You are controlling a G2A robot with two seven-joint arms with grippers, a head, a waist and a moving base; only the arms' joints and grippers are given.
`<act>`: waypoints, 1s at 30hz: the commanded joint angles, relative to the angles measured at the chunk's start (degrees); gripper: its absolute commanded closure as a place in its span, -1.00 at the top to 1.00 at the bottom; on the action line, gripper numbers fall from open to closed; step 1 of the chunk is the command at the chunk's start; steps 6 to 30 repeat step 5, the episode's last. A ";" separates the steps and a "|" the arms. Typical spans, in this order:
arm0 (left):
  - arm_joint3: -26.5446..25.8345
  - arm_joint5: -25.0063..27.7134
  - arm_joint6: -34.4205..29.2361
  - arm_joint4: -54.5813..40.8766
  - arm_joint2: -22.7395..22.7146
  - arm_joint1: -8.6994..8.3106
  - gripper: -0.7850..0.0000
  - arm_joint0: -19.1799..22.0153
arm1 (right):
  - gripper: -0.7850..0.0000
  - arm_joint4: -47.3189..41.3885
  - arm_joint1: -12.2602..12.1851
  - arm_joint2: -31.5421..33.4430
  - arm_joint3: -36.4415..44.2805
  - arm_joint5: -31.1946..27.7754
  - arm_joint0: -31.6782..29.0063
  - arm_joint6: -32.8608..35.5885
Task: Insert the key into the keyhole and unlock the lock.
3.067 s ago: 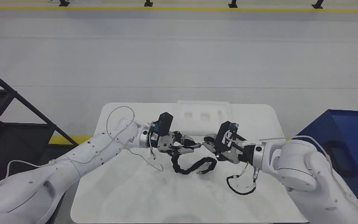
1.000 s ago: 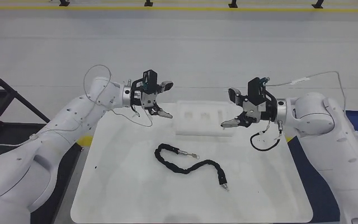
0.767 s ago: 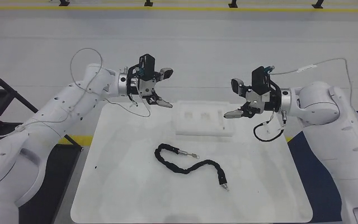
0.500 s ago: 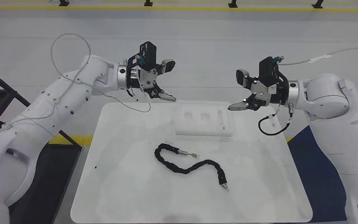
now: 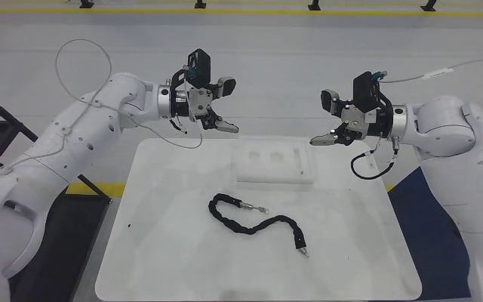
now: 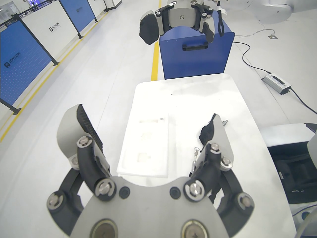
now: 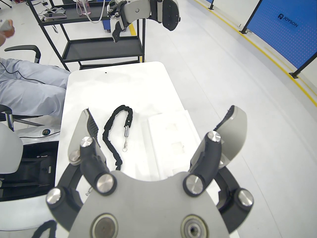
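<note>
Nearest the robot, on the near side of the single foam block (image 5: 275, 162), the one chain lock (image 5: 256, 227) lies loose in a curl on the table (image 5: 166, 257). Its two metal ends are apart, so it looks either undone or not yet taken up. I cannot tell a key from those small ends. Farther off, past each end of the block's far edge, the left gripper (image 5: 228, 106) and right gripper (image 5: 323, 119) hang raised, jaws spread wide, both empty, probably parked clear of the work.
</note>
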State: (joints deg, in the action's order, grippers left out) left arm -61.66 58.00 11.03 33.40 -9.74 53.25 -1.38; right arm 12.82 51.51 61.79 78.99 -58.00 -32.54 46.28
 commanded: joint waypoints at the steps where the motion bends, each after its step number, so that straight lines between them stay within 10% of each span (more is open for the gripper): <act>1: 0.00 0.00 0.00 0.00 0.00 0.00 1.00 0.00 | 1.00 0.00 0.00 0.00 0.00 0.00 0.00 0.00; 30: 0.00 0.00 0.00 0.00 0.00 0.00 1.00 0.00 | 1.00 0.00 0.00 0.00 0.00 0.00 0.00 0.00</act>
